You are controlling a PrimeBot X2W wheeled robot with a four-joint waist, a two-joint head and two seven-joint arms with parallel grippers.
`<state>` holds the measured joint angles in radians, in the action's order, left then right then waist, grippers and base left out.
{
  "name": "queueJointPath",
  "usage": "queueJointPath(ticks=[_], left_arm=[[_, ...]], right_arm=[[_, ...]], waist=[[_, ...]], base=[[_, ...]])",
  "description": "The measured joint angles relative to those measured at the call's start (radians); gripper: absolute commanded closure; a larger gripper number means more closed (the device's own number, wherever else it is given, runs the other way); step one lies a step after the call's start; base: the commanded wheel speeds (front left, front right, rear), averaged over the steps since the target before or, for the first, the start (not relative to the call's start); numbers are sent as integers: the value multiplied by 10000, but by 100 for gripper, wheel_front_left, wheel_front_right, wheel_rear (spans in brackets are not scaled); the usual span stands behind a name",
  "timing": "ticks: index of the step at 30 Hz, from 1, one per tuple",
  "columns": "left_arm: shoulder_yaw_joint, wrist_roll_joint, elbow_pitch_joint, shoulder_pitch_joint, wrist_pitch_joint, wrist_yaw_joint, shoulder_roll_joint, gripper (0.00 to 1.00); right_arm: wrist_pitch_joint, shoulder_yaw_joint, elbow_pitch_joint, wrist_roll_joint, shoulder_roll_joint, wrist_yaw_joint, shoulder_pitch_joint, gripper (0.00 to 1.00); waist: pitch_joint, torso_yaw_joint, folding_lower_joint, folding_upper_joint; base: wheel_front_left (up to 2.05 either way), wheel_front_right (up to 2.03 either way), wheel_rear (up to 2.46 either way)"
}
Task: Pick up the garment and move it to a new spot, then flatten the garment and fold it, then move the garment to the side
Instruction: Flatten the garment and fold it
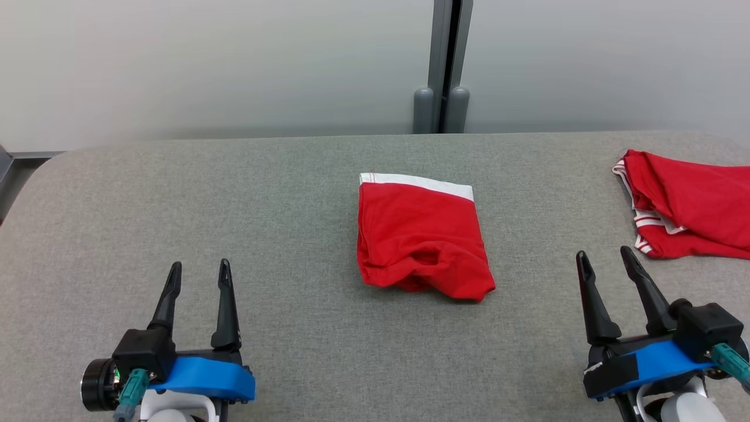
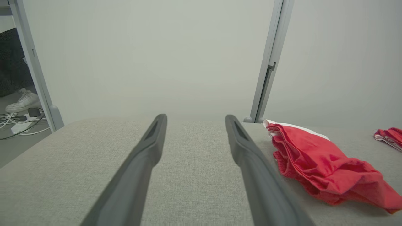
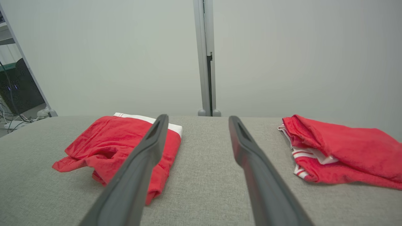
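Folded red garment (image 1: 423,237) lies about mid-table on the grey fabric table (image 1: 263,193). Its white waistband runs along the far edge, and the near edge is rumpled with a small pucker in it. Left gripper (image 1: 200,265) is at the robot's near left, fingers spread with only bare table between them, tips aimed at the back wall, well apart from the garment. Right gripper (image 1: 603,252) is at the near right, also spread and holding nothing, with its fingers leaning a bit toward the robot's left. Neither gripper rests on the fabric; both hang well above it. In the left wrist view the garment sits off to the right of the fingers, layers stacked unevenly at the near corner. In the right wrist view it's to the left, partly behind one finger. Second red garment (image 1: 691,205) with white striped trim lies loosely bunched at the table's far right, cut off by the frame, near the right gripper's tips but not touching. Grey post (image 1: 442,64) stands behind the table against the pale wall. A white shoe (image 2: 23,100) and some cables (image 2: 15,121) are on the floor past the table's left end.
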<state>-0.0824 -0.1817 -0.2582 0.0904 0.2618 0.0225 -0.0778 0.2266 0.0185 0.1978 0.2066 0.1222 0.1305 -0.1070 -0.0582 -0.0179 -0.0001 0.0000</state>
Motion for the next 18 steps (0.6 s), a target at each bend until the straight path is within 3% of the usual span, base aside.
queueJointPath(ticks=[18], left_arm=[[36, 67, -48, 78, -35, -339, -247, 0]], right_arm=[[-907, -483, -1108, -656, -606, 2, 546, 0]], waist=[[31, -271, 0, 0]], base=[[0, 0, 0]])
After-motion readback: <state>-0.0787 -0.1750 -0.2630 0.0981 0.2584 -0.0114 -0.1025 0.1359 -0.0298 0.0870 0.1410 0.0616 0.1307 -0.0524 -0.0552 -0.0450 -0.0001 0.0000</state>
